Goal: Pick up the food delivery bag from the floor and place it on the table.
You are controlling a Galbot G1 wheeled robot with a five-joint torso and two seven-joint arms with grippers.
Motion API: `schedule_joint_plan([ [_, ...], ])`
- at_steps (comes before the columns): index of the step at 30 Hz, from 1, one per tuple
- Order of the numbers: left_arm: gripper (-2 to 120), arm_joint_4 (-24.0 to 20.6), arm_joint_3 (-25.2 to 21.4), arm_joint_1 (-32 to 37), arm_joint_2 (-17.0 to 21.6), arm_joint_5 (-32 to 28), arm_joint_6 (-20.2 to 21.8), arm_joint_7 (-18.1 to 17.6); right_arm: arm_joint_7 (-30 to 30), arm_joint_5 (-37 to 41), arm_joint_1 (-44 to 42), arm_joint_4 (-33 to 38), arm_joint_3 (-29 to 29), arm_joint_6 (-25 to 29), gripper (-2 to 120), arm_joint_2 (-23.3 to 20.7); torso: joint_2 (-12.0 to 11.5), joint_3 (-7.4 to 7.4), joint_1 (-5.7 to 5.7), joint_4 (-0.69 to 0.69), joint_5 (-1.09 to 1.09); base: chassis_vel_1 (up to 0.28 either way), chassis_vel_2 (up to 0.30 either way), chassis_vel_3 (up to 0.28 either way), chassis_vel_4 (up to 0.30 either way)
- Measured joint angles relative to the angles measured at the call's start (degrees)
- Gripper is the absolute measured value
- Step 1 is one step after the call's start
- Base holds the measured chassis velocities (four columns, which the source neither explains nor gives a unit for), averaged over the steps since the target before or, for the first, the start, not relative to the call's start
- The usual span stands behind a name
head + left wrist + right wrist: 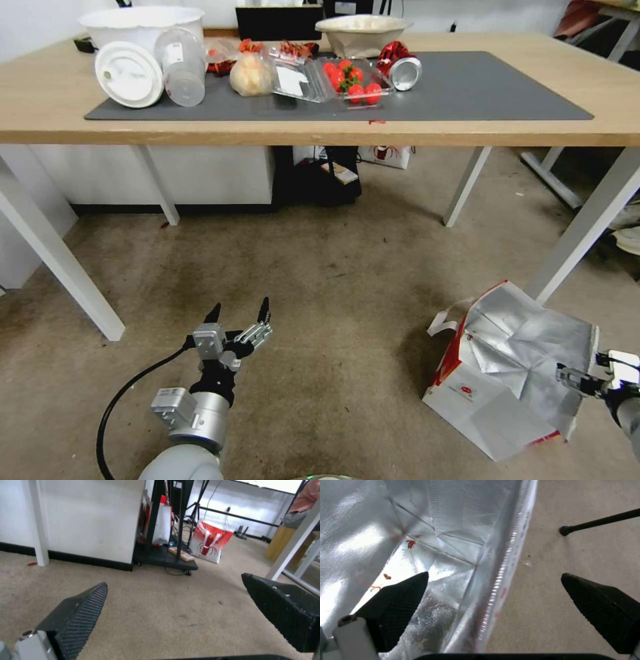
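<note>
Down at the bag's rim, the right hand (pixel 493 592) is spread wide, one finger (pixel 400 597) inside against the crinkled foil lining and the other outside over the carpet, so the wall of the food delivery bag (pixel 513 373) runs between them without being pinched yet. From the head view this right hand (pixel 590 380) sits at the bag's right edge, low to the floor (pixel 333 300). The bag stands slumped and open on the carpet, just beside a white leg of the tabletop (pixel 467 127), its white handle drooping on the left side. The left hand (pixel 240 320) hovers apart from it over bare carpet, fingers likewise released and holding nothing. By the look of things the task is barely begun: the grasp is lined up but not closed, and the lift and placing on the tabletop, beside the bowls and tomatoes (pixel 350 80) on the grey mat (pixel 480 90), all remain.
</note>
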Motion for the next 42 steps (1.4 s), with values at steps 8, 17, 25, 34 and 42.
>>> schedule_joint_plan([
  [8,100,-0.1,-0.2,0.1,0.9,-0.7,0.0,-0.1,-0.3,-0.5,2.1,-2.7,-1.9,0.0,100,-0.5,0.0,0.00,0.00,0.00,0.00,0.000,0.000,0.000,0.000],
  [17,100,-0.9,-0.1,0.2,0.6,-0.8,0.1,-0.3,-2.1,-1.4,2.6,-5.1,-2.7,0.0,80,-0.4,0.0,0.00,0.00,0.00,0.01,0.000,0.000,0.000,0.000],
  [25,100,-1.5,0.0,1.1,0.3,-0.6,-0.6,-0.4,-2.1,-1.4,2.3,-5.2,-2.8,0.0,51,-0.6,0.0,0.00,0.01,0.01,0.00,0.000,0.000,0.000,0.000],
  [34,100,-2.5,0.0,1.4,-0.2,-0.6,-0.8,-0.5,-2.9,-0.9,0.9,-4.4,-2.3,0.1,18,-0.5,0.0,0.00,0.01,0.00,0.00,0.000,0.000,0.000,0.000],
  [42,100,-2.4,-0.4,1.2,-0.1,-0.6,-1.0,0.0,-2.5,-0.4,0.7,-4.3,-2.3,0.1,0,-0.5,0.0,0.00,0.01,0.00,0.00,0.000,0.000,0.000,0.000],
])
